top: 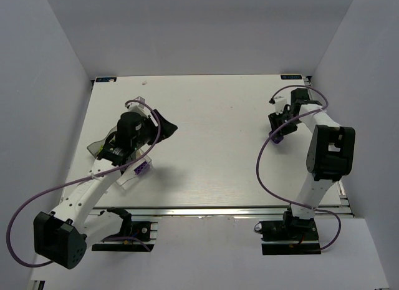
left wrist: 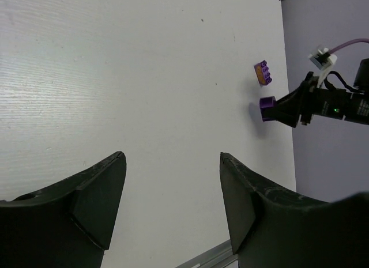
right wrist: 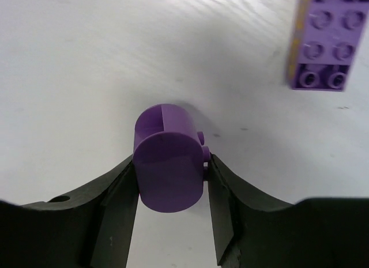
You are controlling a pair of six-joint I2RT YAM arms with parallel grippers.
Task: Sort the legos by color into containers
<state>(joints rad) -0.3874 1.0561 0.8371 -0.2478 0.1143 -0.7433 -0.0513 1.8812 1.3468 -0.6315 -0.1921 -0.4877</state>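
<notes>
Pinching rounded purple brick (right wrist: 164, 127) at lower centre with right gripper (right wrist: 171, 167), with left gripper (left wrist: 173, 161) spread empty, risking squirt-out off curved walls under uneven squeeze.

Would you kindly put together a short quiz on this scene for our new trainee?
1. True or false: the left gripper is open, with only bare table between its fingers.
2. What do the fingers of the right gripper press on from both sides? A) a green brick B) the round purple brick C) a container lid
3. What colour is the rectangular studded brick that lies apart from the right gripper?

Key: 1 true; 2 B; 3 purple.
</notes>
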